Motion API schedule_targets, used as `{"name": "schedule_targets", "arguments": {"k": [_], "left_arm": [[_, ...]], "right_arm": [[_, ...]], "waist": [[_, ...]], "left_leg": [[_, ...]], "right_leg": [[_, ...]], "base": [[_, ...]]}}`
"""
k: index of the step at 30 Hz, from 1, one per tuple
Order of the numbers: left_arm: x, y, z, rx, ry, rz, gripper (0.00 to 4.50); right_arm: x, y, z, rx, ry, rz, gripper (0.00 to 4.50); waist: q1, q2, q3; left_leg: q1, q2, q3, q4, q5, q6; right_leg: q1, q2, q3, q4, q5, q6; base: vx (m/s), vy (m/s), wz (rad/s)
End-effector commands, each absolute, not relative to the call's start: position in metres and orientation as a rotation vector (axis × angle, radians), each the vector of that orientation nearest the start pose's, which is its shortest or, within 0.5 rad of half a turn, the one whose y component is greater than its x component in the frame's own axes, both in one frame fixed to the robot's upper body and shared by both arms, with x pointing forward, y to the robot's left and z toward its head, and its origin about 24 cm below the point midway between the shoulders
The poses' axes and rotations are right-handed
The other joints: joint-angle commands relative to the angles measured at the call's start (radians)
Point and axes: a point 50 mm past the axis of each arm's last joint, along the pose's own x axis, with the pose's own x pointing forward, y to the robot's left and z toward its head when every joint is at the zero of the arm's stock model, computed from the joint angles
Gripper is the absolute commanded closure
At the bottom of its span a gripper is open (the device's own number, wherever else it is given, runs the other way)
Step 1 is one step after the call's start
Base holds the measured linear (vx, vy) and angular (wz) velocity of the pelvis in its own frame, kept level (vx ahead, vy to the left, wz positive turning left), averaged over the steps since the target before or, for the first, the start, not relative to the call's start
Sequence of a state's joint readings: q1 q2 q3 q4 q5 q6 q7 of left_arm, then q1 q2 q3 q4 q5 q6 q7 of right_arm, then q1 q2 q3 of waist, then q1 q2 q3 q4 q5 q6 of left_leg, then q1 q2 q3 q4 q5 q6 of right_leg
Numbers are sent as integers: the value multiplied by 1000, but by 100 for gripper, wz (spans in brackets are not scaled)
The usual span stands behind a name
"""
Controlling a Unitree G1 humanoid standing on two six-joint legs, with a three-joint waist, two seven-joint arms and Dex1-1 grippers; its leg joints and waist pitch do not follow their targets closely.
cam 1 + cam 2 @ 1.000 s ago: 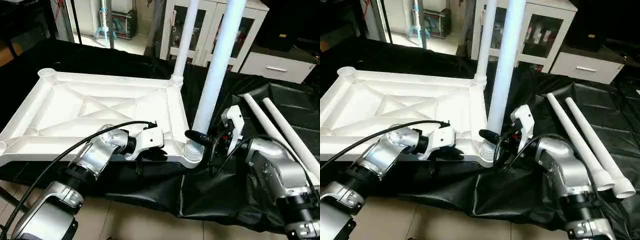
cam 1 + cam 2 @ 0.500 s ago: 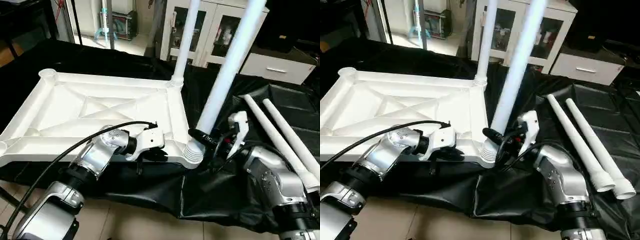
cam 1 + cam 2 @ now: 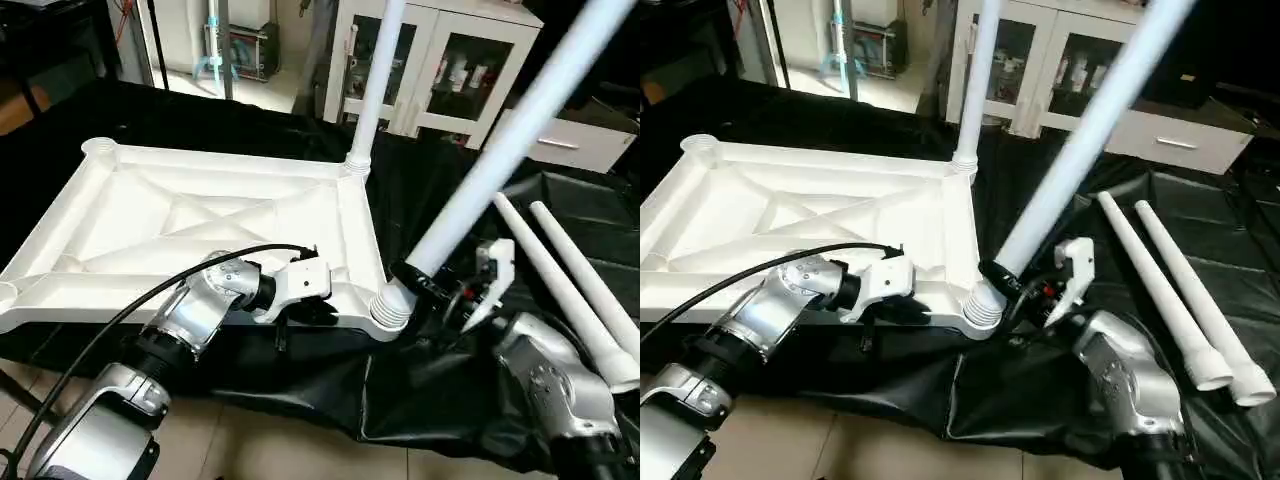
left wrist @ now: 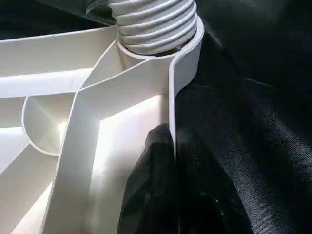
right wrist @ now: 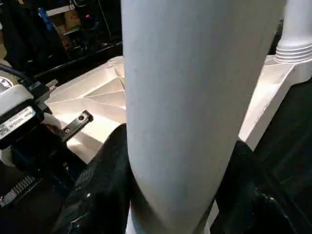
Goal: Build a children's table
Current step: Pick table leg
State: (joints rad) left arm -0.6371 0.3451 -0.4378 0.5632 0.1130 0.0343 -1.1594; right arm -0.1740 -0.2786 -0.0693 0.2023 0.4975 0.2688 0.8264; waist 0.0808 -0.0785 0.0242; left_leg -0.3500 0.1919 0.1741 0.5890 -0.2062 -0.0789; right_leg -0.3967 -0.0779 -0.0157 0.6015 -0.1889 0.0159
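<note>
Tilted leg (image 3: 500,150) between right jaws

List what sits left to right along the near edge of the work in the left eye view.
left gripper clamped on the tabletop rim → threaded leg at the corner socket → right gripper around that leg → two loose legs

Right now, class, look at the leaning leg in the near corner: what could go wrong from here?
1. The leaning leg, held by the right gripper, tilts steeply in its near corner socket; its ribbed end could jam or pop out.
2. The left gripper pinches only the tabletop's thin rim, so the tabletop might slip or lift.
</note>
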Motion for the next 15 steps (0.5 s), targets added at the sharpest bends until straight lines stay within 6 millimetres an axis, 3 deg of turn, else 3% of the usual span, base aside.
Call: {"name": "schedule_targets", "arguments": {"k": [1,5,9,15], "left_arm": [[311,104,42,647,480,-1431,450],[311,104,42,647,479,-1431,450],[311,104,42,645,480,-1430,450],[310,103,41,641,482,-1430,450]], "right_arm": [[250,-183,5,269,377,744,267],[246,-182,4,215,395,780,267],[241,-179,4,169,421,840,267],[238,-176,0,121,481,898,267]], "waist": [[-6,15,-33],[-4,15,-33],[-5,13,-32],[-3,8,-34]], "left_leg": [[5,39,-9,-94,-306,-14],[5,38,-7,-94,-289,-10],[6,39,-9,-97,-321,-14],[4,39,-8,-97,-297,-5]], "right_leg": [[24,-51,25,-76,-230,-175],[26,-51,25,-77,-224,-170],[24,-52,25,-82,-267,-158],[26,-51,25,-81,-239,-159]], "base": [[0,0,0],[0,0,0],[0,0,0],[0,0,0]]}}
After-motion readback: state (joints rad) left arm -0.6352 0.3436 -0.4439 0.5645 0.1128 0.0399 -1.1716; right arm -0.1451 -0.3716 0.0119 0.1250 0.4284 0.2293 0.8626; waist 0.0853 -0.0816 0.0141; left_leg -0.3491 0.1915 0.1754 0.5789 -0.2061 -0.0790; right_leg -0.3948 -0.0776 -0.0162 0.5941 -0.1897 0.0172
